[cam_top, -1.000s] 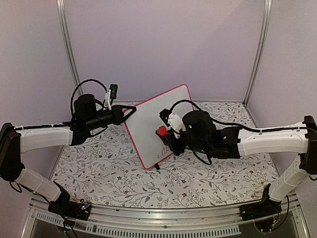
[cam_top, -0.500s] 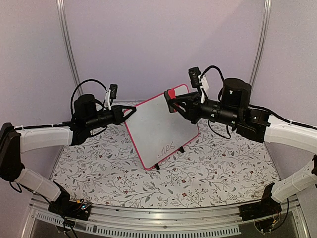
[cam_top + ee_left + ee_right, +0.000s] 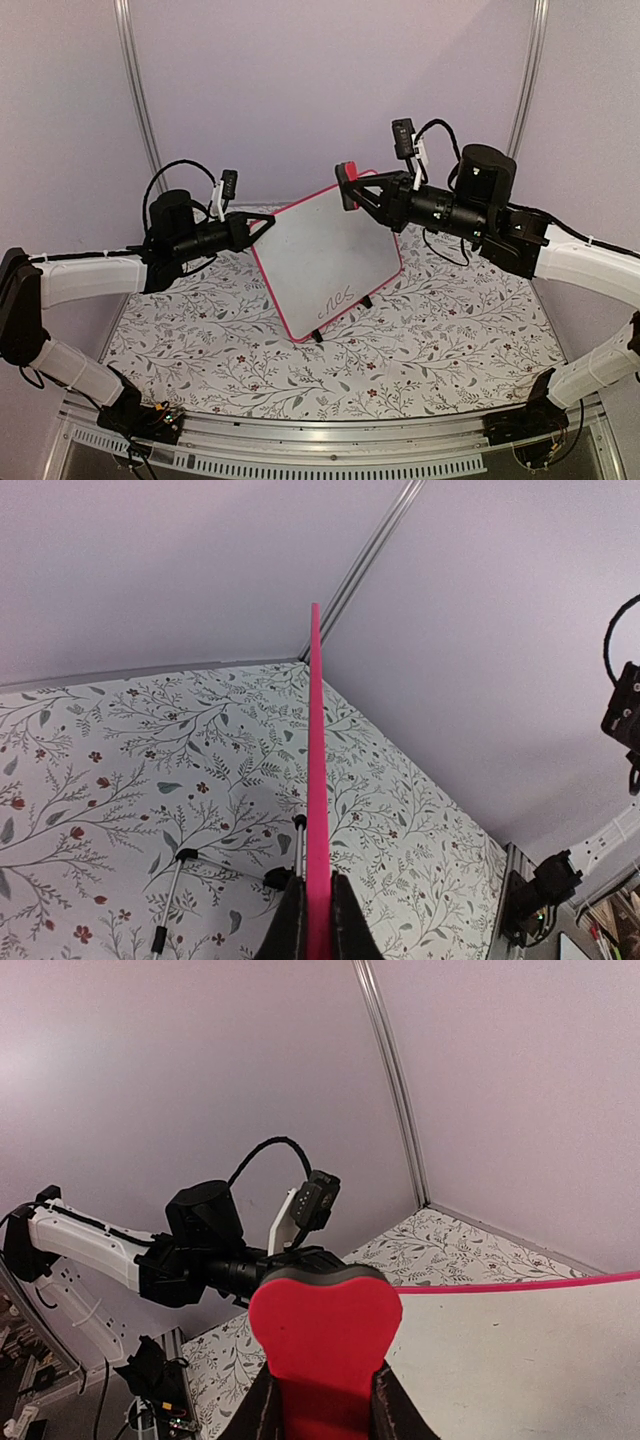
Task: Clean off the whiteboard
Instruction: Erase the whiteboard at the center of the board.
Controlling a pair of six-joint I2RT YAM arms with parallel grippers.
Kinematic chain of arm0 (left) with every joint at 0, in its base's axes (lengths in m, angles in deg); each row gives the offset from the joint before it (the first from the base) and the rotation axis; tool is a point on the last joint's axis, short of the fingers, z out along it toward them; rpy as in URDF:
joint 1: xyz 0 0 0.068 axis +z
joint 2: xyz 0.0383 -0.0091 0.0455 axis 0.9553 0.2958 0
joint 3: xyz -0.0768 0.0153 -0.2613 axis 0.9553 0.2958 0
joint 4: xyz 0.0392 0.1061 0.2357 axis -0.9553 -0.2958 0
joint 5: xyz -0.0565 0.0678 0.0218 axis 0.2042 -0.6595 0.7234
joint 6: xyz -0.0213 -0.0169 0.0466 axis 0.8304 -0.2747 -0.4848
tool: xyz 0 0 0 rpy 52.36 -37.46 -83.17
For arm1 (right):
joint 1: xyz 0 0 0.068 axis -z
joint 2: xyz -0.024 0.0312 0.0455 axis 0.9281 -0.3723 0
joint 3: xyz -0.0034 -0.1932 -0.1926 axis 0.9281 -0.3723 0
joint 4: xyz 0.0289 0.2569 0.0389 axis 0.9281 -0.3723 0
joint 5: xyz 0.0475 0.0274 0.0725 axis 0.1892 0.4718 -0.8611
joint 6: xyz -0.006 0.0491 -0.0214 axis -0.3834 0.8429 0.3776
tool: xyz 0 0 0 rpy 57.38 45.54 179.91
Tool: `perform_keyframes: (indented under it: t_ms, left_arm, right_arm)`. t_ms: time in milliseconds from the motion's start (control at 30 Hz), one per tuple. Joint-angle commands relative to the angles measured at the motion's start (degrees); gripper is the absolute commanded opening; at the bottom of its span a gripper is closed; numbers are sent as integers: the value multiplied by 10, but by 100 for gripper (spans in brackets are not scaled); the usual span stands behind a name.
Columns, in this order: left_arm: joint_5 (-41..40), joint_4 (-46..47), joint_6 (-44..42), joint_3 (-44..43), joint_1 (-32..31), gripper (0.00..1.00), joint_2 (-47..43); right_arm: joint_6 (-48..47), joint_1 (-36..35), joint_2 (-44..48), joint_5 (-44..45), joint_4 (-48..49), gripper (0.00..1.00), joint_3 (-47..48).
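Left fingers (image 3: 292, 932) clamped on whiteboard (image 3: 322, 250) frame near counter (image 3: 440, 340) far edge; right fingers (image 3: 260, 1412) pinching red eraser (image 3: 325, 1335), board contact unclear.

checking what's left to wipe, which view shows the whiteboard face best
Top external: the whiteboard faces it, handwriting near its lower edge. Left wrist shows just its pink edge; right wrist, a blank strip beside the eraser.
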Motion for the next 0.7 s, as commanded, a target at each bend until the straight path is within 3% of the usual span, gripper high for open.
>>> perform_keyframes:
  t_ms: [0,667]
  left_arm:
    - [14,27,1,-7,-5,0,-9]
    - [16,28,0,-9,-5,0,-7]
  right_arm:
    - [27,12,-5,-12,21,24,26]
    - [160,52,-79,63,-22,26,186]
